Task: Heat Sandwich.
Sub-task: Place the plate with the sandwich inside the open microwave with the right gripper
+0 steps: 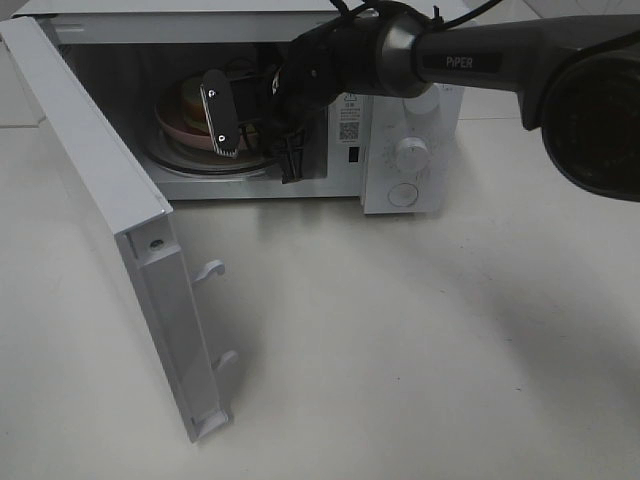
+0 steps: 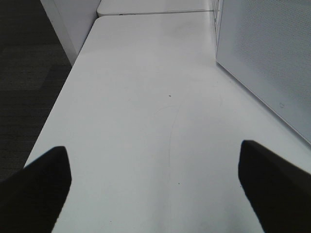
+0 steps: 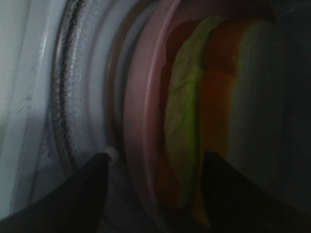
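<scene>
We find a white table (image 2: 146,97) stretching ahead of the left gripper (image 2: 151,148), dark carpet (image 2: 24,73) along its edge and a white panel (image 2: 73,19) standing beyond.

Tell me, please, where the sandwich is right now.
In the high view the sandwich sits on the pink plate inside the open microwave, at upper left, just left of the right gripper reaching in.

White letters spelling "PiPER" stand on the dark grey tubular robot arm (image 1: 462,62). A square black-and-white QR-code sticker (image 1: 348,131) sits on the front of the white boxy microwave oven (image 1: 382,195). The small print above it and the dial markings are illegible.
</scene>
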Tool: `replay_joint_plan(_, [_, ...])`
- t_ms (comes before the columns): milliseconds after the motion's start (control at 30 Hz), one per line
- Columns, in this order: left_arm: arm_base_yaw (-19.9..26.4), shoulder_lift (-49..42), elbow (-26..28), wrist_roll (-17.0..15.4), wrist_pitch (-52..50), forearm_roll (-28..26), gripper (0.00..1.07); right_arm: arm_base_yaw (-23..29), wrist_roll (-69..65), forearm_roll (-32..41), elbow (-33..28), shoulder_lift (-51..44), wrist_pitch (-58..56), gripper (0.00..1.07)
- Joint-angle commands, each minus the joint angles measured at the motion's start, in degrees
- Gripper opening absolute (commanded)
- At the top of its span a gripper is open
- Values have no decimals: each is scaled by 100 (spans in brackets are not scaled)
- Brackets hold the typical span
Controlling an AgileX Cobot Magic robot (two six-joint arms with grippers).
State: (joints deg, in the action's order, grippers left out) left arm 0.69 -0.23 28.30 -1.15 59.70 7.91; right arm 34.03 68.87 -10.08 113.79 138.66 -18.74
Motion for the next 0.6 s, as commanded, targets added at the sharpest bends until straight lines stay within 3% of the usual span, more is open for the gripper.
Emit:
replay_joint_plan(33, [6,-57,-11,-23,-80,11,86,6,-46,-6,34,-126,-246,58])
replay_joint_plan(200, [6,-57,-11,-23,-80,11,86,17,-34,17,-201,-298,-705,58])
replay_joint_plan(600, [6,-57,-11,-23,-80,11,86,80,160,17,-1438,-1112,-733,57])
